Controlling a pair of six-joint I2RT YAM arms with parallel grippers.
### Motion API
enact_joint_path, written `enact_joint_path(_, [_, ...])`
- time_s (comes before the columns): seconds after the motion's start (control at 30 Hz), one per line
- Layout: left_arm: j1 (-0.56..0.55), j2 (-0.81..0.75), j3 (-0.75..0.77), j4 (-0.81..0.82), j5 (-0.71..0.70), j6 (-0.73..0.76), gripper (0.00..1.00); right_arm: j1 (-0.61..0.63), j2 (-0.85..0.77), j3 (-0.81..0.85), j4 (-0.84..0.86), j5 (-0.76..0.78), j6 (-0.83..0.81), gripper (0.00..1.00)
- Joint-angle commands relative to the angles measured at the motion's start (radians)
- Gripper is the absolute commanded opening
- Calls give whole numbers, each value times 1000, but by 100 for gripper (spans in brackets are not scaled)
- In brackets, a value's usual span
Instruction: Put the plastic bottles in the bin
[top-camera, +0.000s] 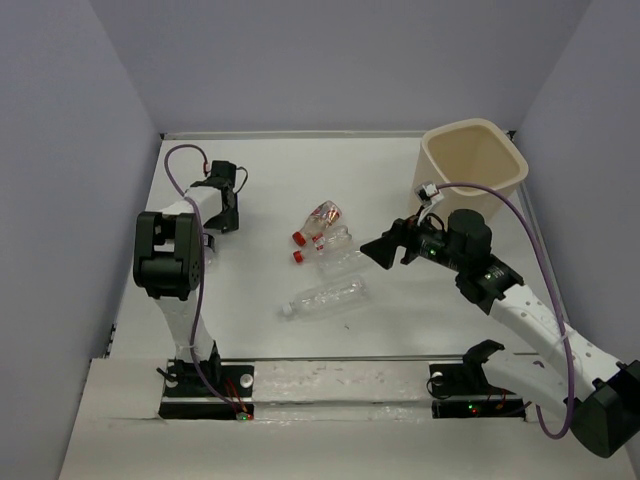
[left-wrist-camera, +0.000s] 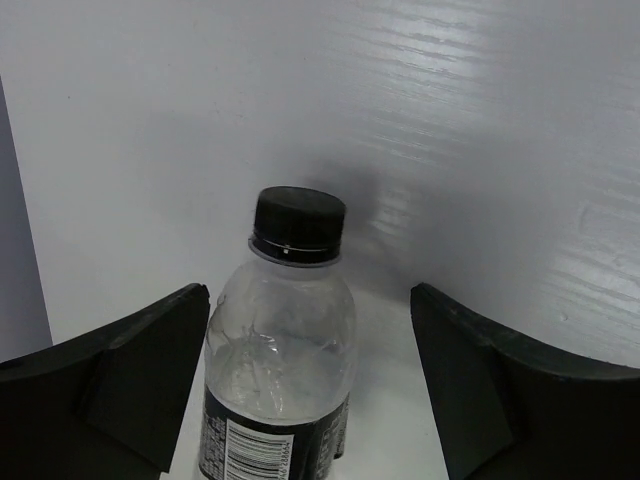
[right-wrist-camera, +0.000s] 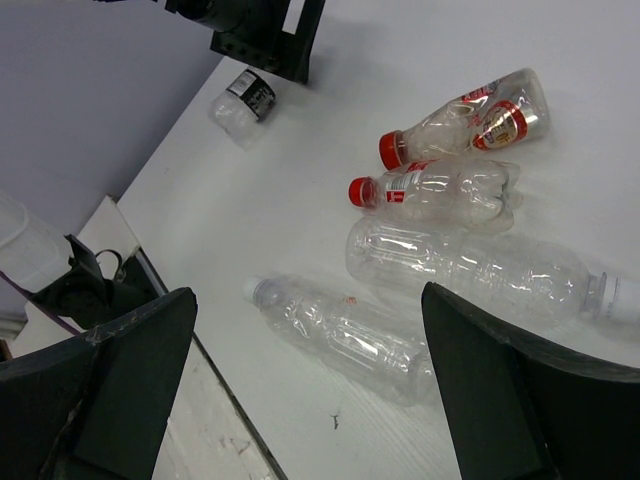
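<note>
- Beige plastic bin (top-camera: 476, 160) stands upright at the far right corner of the table (top-camera: 250, 330) in the top view, well apart from the bottles.
- Mid-table in that view, a red-capped bottle (top-camera: 322, 216) and a second red-capped bottle (top-camera: 322, 243) lie side by side. A plain clear bottle (top-camera: 346, 262) lies just beside them, and a long bottle (top-camera: 328, 297) with a white cap lies nearer the arm bases.
- Also from above, the right jaws stand apart just right of this cluster and touch none of it. The left jaws are at the far left of the table.
- Seen from the left wrist, a black-capped bottle (left-wrist-camera: 282, 350) with a dark label sits between the left jaws, its cap pointing away. The jaws are apart, with a clear gap on its right side. Contact on the other side cannot be told.
- Seen from the right wrist, the right jaws are spread wide and hold nothing. All four clustered bottles lie on their sides on the table beyond them.
</note>
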Motion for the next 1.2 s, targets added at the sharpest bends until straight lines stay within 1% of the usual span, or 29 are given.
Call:
enact_joint_path(0.0, [9,3,-34,-25,-12,-35,85,6,-3,10,22,4,-19,100])
enact_joint_path(0.1, [8,-8,-59,3,-6,-46,68,6,-5,10,22,10,-20,99])
enact_joint_path(0.13, [9,-10,-55,-12,5,-52,54,6,-1,10,20,15,-20,99])
enact_joint_path(0.17, [9,-10,-45,-23,5,-64,46,6,0,9,20,15,-20,99])
enact_joint_path(0.2, [11,-11,-38,-31,5,-69,42,6,3,10,20,15,-20,99])
enact_joint_path(0.23, [9,-16,-32,-32,12,-72,33,6,6,12,20,16,-20,99])
enact_joint_path(0.33, [11,-39,-34,-21,37,-75,17,6,11,12,17,24,-23,98])
enact_joint_path(0.37, [11,-42,-33,-24,38,-76,6,6,12,12,17,24,-25,98])
enact_joint_path(0.4, [11,-45,-30,-29,40,-81,1,6,14,12,17,24,-26,98])
enact_joint_path(0.5, [11,-82,-10,-29,116,-92,0,6,23,13,16,21,-26,98])
enact_joint_path(0.53, [9,-97,-2,-29,117,-96,0,6,25,15,17,21,-29,98])
enact_joint_path(0.63, [6,-186,27,-3,233,-113,0,6,32,18,19,-2,-34,98])
enact_joint_path(0.67, [2,-242,30,9,268,-122,0,6,32,21,17,-10,-34,98])
enact_joint_path(0.7, [-4,-270,33,24,348,-131,0,6,29,25,17,-20,-29,98])
enact_joint_path(0.77, [-49,-342,47,73,417,-153,0,6,9,30,17,-17,-22,98])
enact_joint_path(0.8, [-72,-361,54,96,483,-180,0,6,-6,32,17,-7,-14,98])
enact_joint_path(0.83, [-98,-375,65,113,483,-194,0,6,-21,33,17,-7,-9,98])
enact_joint_path(0.87, [-163,-385,106,139,500,-210,0,6,-56,41,14,13,-5,97])
enact_joint_path(0.93, [-231,-392,163,164,518,-251,0,6,-92,53,-10,41,1,94])
enact_joint_path(0.97, [-289,-384,227,190,528,-279,0,6,-127,67,-61,82,7,91])
enact_joint_path(1.0, [-316,-376,257,210,551,-292,0,6,-145,70,-75,126,9,88])
enact_joint_path(1.03, [-339,-370,316,228,560,-308,0,6,-162,71,-90,148,10,79])
enact_joint_path(1.07, [-362,-352,346,274,575,-323,0,6,-193,73,-105,170,17,53])
enact_joint_path(1.1, [-403,-343,372,300,595,-337,0,6,-210,71,-137,199,27,42])
enact_joint_path(1.13, [-422,-330,419,323,607,-366,0,6,-224,65,-150,210,32,27])
enact_joint_path(1.17, [-440,-318,442,380,621,-381,0,6,-241,58,-164,217,38,7])
